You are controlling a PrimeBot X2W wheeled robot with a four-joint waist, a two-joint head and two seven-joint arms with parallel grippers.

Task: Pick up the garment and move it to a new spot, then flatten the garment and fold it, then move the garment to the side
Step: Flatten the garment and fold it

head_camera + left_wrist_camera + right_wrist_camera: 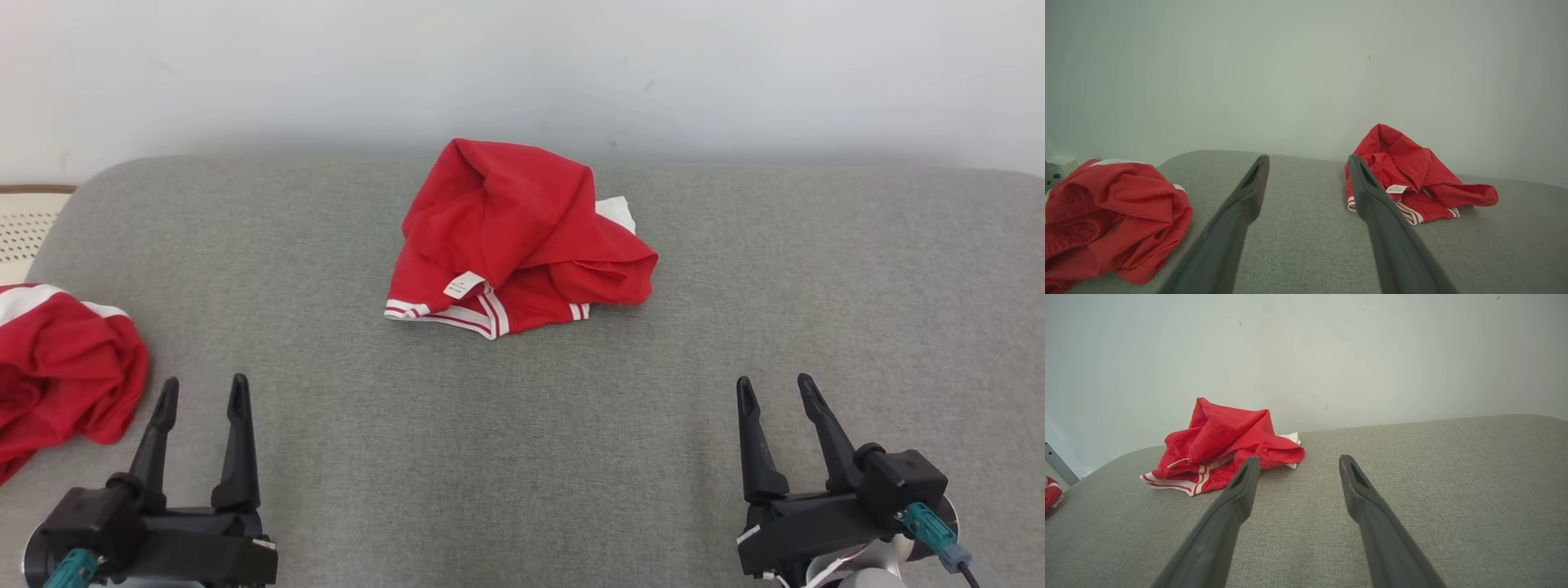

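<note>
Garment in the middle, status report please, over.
Left gripper and right gripper low, jaws open, empty. Garment crumpled at centre, untouched. Second red garment at left edge, apart.

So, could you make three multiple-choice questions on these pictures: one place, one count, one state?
1. Where does the red garment with the white label lie?
A. In the middle of the grey surface, near its far edge
B. In a gripper
C. On the floor

2. How many red garments does the head view show?
A. One
B. Two
C. Three

3. In what state are the left gripper and the right gripper?
A. Both open and empty
B. Both shut on cloth
C. One open, one shut

1 A: it lies mid-surface, apart from both grippers.
2 B: a second red garment lies at the left edge.
3 A: each pair of fingers stands apart, nothing between.
</note>
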